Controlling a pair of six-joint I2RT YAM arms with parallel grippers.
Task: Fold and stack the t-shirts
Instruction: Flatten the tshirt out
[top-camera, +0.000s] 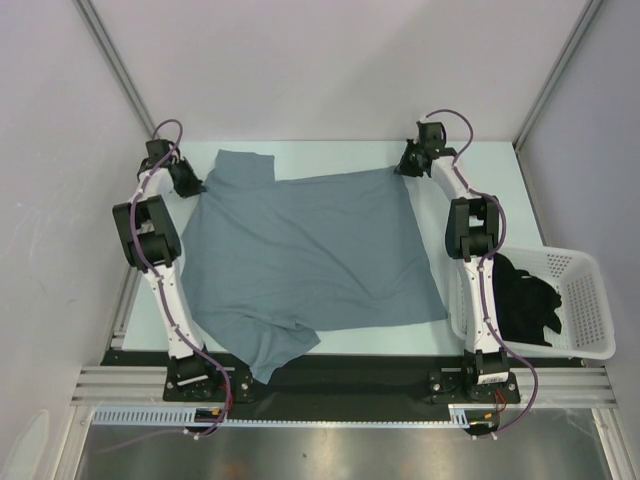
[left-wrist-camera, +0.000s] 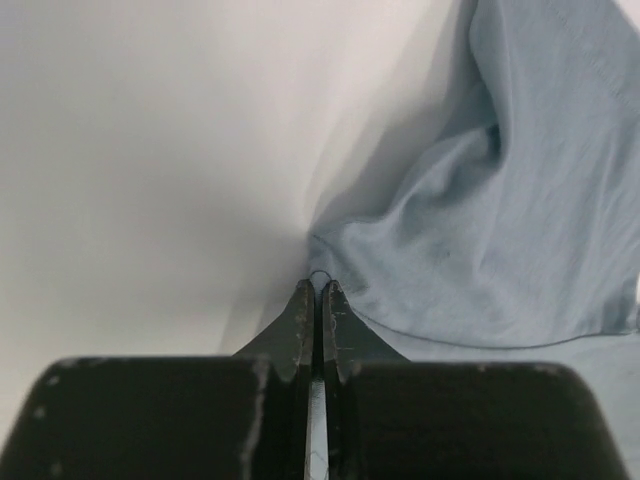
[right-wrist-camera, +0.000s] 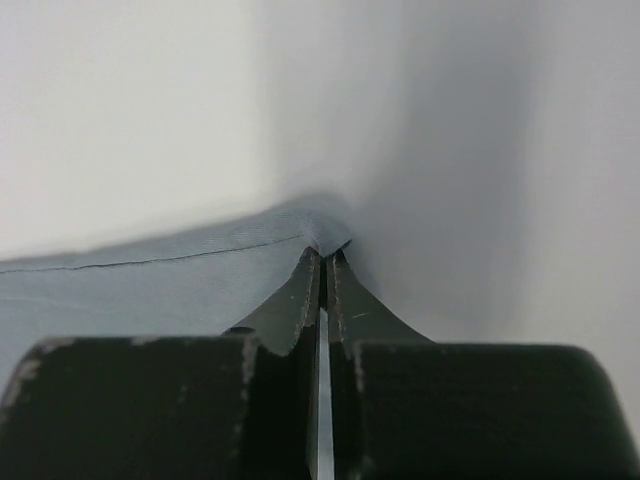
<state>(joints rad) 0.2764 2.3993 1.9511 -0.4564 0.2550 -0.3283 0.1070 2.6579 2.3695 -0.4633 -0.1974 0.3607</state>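
Observation:
A slate grey-blue t-shirt (top-camera: 310, 255) lies spread over the pale table, one sleeve reaching toward the near edge. At its far left corner my left gripper (top-camera: 190, 180) is shut, pinching the cloth's edge. In the left wrist view the fingertips (left-wrist-camera: 303, 300) meet on the hem of the grey-blue t-shirt (left-wrist-camera: 500, 220). My right gripper (top-camera: 408, 162) is shut on the far right corner. The right wrist view shows this gripper (right-wrist-camera: 325, 256) nipping a small fold of the grey-blue t-shirt (right-wrist-camera: 150, 290). A black t-shirt (top-camera: 525, 295) sits crumpled in the basket.
A white lattice basket (top-camera: 592, 300) stands at the right edge of the table beside the right arm. White walls close in the left, far and right sides. A black strip with the arm bases (top-camera: 330, 380) runs along the near edge.

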